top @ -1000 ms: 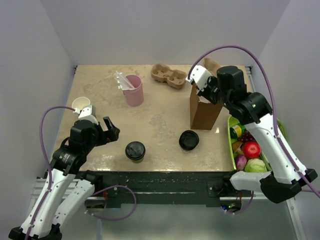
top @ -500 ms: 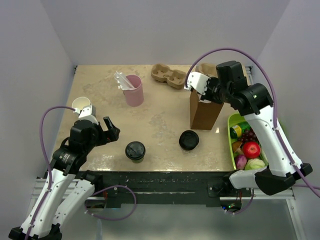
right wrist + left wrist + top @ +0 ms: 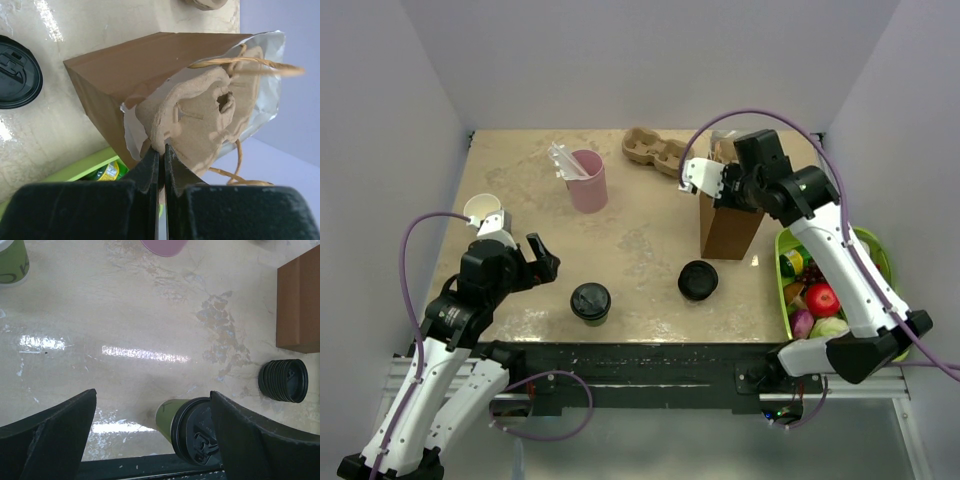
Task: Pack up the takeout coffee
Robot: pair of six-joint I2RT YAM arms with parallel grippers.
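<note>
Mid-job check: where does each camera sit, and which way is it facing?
Top external: above and behind, looking down on the table; left arm and right arm show.
Left wrist: faces down at the takeout coffee; the open left gripper shows.
Right wrist: faces down at the paper bag; the right gripper pinches the cup carrier.
All share the lid stack.

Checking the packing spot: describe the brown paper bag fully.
The brown paper bag stands upright at the right of the beige table, mouth open, silvery lining and twine handles showing. A moulded pulp cup carrier hangs in its mouth, pinched by the right gripper. A lime-green tray lies beside it.
</note>
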